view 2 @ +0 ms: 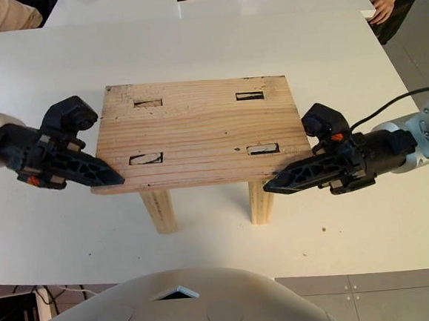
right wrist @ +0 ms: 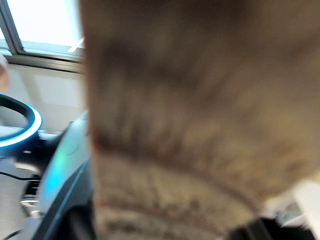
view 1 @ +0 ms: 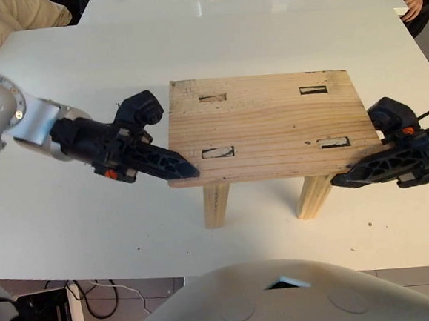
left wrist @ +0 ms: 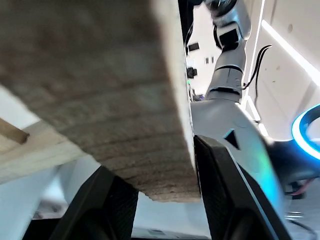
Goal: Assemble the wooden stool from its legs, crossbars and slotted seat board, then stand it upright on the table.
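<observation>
Both the left pincer (view 1: 188,169) and the right pincer (view 1: 340,180) are clamped onto the near corners of the seat board (view 1: 263,123) spanning between them, presumably so that the stool (view 2: 197,132), its legs (view 1: 216,203) pointing down, can be moved.

Near corners of seat board (view 1: 263,123) are blocked: left gripper (view 1: 184,170) clamps one, right gripper (view 1: 342,181) is at the other. Betw. near left leg (view 1: 216,203) & near right leg (view 1: 314,196) there is a gap. Behind, the table (view 1: 81,67) gives wide room.
</observation>
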### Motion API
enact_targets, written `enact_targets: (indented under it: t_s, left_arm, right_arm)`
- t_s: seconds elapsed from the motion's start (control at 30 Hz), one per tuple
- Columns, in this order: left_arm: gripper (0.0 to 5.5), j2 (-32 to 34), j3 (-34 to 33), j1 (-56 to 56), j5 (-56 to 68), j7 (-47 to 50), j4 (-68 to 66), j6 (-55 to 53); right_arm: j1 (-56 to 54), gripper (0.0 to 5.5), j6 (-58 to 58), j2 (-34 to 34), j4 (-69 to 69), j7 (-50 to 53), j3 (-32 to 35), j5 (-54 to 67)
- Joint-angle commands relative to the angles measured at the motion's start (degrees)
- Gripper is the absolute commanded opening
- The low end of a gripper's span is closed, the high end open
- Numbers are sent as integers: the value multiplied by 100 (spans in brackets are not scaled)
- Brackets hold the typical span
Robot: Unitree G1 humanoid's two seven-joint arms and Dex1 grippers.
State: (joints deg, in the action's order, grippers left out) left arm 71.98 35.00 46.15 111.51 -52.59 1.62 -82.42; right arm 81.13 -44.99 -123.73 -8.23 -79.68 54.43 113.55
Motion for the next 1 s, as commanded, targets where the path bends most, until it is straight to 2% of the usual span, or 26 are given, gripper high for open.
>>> enact_targets:
  t_s: [0.03, 0.1, 0.23, 0.33, 0.47, 0.67, 0.73, 0.87, 0.93, 1.0]
  left_arm:
    - [177, 82, -1223, -1171, -684, 693, 840, 976]
    - [177, 93, -1636, -1696, -891, 774, 1017, 1121]
    - [177, 55, -2152, -2256, -1331, 869, 1003, 1314]
    - [177, -58, -2514, -2515, -1791, 840, 1031, 1565]
    - [177, -156, -2687, -2570, -2154, 781, 947, 1511]
    - [256, -719, -2819, -1924, -2290, 961, -397, 754]
    - [304, -1050, -3000, -1586, -2254, 1144, -795, 564]
    - [376, -1337, -3363, -1726, -2410, 1145, -343, 492]
    - [407, -1323, -3517, -2020, -2647, 1045, -64, 537]
    - [444, -1277, -3576, -2283, -3037, 845, 143, 746]
  right_arm:
    - [-324, 172, 595, 175, -424, 1441, -627, -55]
    - [-564, 172, 852, 391, -547, 2008, -986, -56]
    - [-1139, 172, 903, 995, -759, 2159, -1349, -55]
    - [-1330, 172, 1117, 1027, -685, 2388, -1491, -55]
    - [-1538, 172, 1306, 1111, -603, 2522, -1670, -55]
    - [-1878, 172, 1270, 1135, -649, 2501, -1946, -55]
    - [-2122, 172, 1325, 1278, -720, 2482, -2171, -55]
    - [-2940, 172, 1765, 1710, -1154, 3220, -3131, -55]
    - [-4455, 172, 1352, 2584, -1317, 3841, -4217, -55]
    - [-5482, 172, 1099, 3195, -1314, 4444, -4983, -235]
